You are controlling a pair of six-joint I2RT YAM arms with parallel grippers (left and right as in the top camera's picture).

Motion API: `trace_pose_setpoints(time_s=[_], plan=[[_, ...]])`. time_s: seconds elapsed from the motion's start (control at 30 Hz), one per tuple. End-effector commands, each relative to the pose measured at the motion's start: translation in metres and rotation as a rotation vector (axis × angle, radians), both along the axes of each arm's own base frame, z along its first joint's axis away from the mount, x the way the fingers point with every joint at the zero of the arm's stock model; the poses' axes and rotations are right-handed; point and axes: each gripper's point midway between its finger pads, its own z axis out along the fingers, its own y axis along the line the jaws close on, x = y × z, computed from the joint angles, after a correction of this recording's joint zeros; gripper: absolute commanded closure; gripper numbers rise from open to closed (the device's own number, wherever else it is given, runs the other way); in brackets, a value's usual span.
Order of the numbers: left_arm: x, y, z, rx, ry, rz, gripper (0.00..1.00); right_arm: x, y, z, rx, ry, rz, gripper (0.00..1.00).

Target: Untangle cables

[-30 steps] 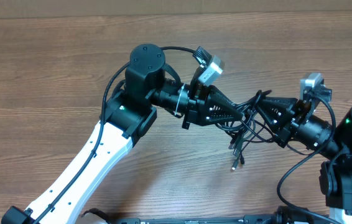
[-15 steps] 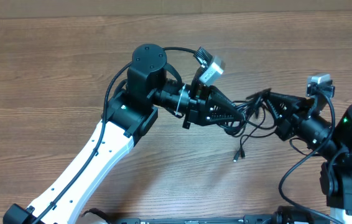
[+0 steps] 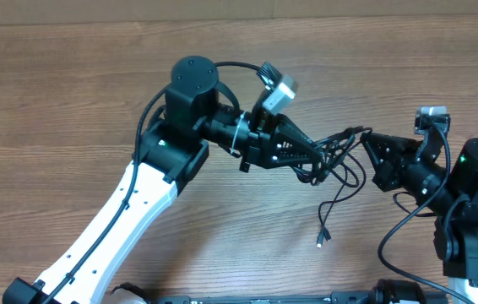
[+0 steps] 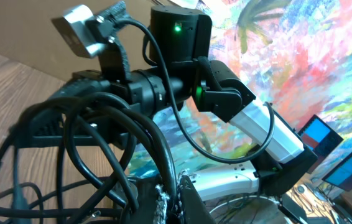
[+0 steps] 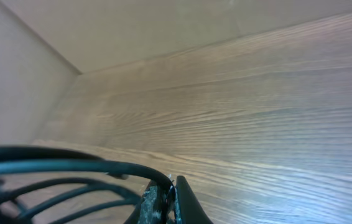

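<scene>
The cables (image 3: 334, 160) sit bunched over the table (image 3: 53, 101), right of its centre, strung between the left gripper (image 3: 313, 157) on their left and the right gripper (image 3: 366, 145) on their right. One strand trails toward the near edge, where its plug end (image 3: 319, 243) hangs above the table, well apart from the bunch.

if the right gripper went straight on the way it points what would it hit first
Probably the cables bunched just ahead of the right gripper, then the left gripper; height unclear.
</scene>
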Motion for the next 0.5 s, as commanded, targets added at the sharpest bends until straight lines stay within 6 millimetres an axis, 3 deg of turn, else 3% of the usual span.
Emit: trace_pose_setpoints(time_s=[0.0, 0.13, 0.2, 0.23, 0.47], plan=[[-0.006, 0.011, 0.016, -0.035, -0.065, -0.01, 0.96, -0.005, 0.007, 0.007, 0.031, -0.012, 0.048, 0.87], [0.001, 0.016, 0.016, -0.032, -0.062, 0.015, 0.96, -0.01, 0.013, 0.006, 0.053, 0.005, 0.08, 0.72], [0.006, 0.02, 0.016, -0.031, -0.062, 0.03, 0.96, -0.012, 0.015, 0.004, 0.061, 0.017, 0.092, 0.54], [0.007, 0.021, 0.016, -0.03, -0.06, 0.036, 0.96, -0.013, 0.015, 0.004, 0.064, 0.023, 0.095, 0.5], [0.027, 0.037, 0.003, 0.003, -0.021, 0.108, 0.96, -0.021, 0.024, 0.006, 0.1, 0.033, 0.152, 0.36]])
